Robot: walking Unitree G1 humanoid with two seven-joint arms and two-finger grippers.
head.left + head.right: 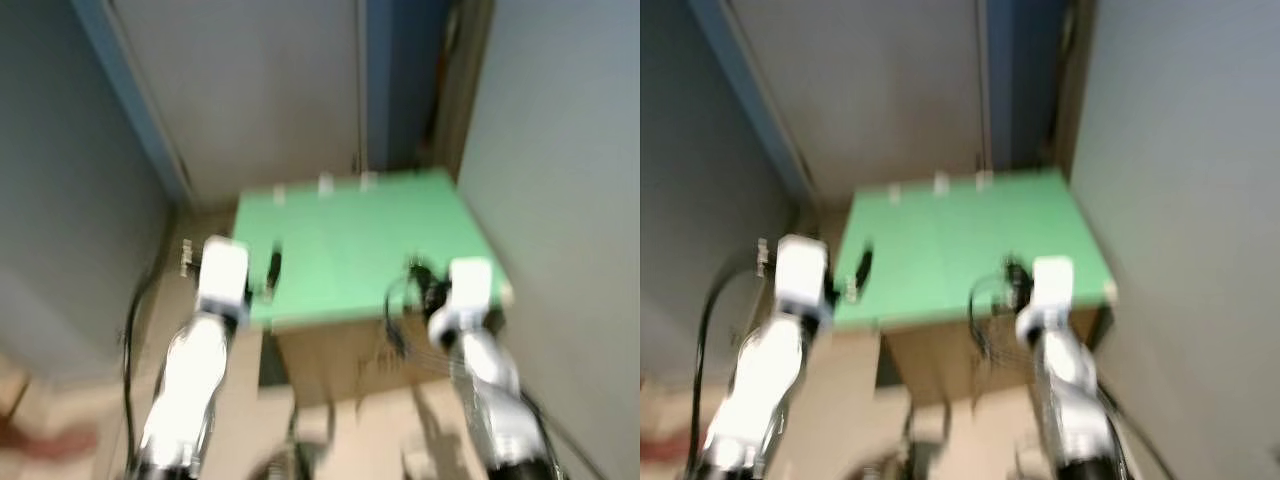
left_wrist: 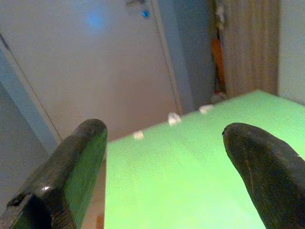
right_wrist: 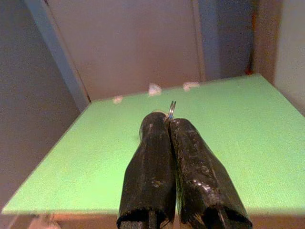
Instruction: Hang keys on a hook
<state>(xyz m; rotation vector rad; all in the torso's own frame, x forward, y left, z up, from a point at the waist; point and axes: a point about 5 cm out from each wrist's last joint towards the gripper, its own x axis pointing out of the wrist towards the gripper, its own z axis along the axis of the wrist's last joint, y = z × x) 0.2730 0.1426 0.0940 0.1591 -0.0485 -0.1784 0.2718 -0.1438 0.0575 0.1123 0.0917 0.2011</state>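
Keys: a thin metal ring is seen standing edge-on out of the tips of the right gripper, whose jaws are clenched together on it; the rest of the bunch cannot be made out.

Right gripper: held well above the near part of the green counter.

Left gripper: jaws released and spread wide, nothing between them, held over the counter's near left edge.

Hooks: three small pale pieces are noted in a row along the counter's far edge, straight ahead of the right jaws; too blurred to be confirmed as hooks. The ring's long axis is pointed towards them. The right arm is judged nearer, since it carries the keys.

Backdrop: grey door behind the counter.
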